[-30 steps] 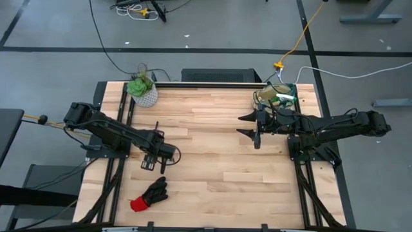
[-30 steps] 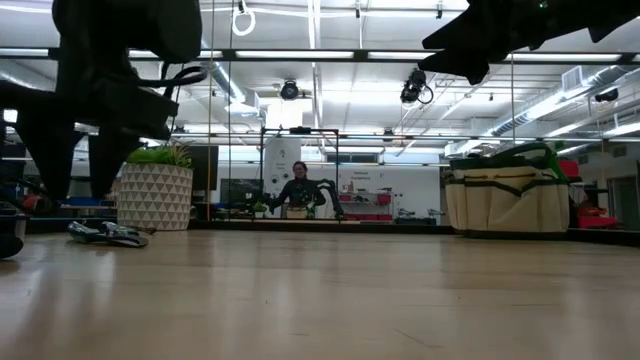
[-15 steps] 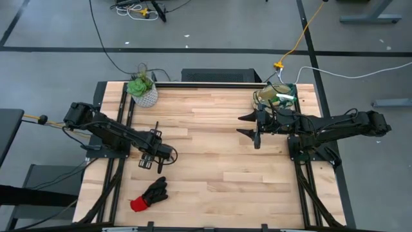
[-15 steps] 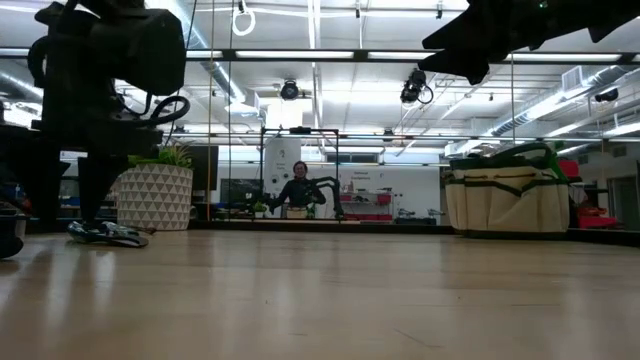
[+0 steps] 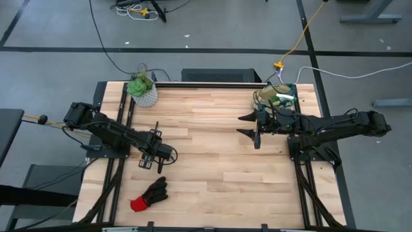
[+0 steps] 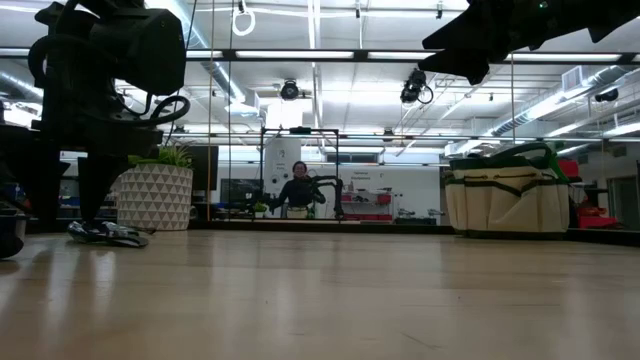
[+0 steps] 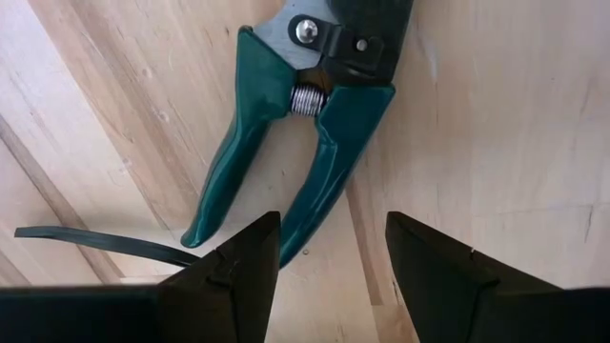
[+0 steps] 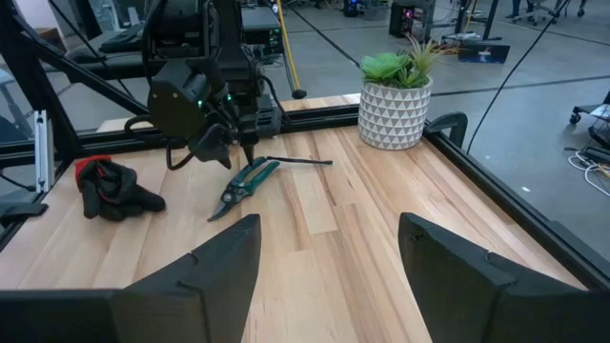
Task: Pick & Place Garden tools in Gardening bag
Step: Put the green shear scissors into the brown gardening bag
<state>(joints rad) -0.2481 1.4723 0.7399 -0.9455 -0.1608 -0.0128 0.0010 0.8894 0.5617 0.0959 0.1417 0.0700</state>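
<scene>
Flanking the shears (image 8: pixel 244 185): glove (image 8: pixel 112 187), potted plant (image 8: pixel 396 100).

My left gripper (image 7: pixel 331 250) hangs low, fingers parted and pointing down; my right gripper (image 8: pixel 329 250) waits raised, fingers parted.

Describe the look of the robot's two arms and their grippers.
Both arms are dark, jointed links carrying black cables. The left gripper and right gripper each have two matte black, wedge-shaped fingers. Green indicator lights glow on the left arm's wrist housing.
</scene>
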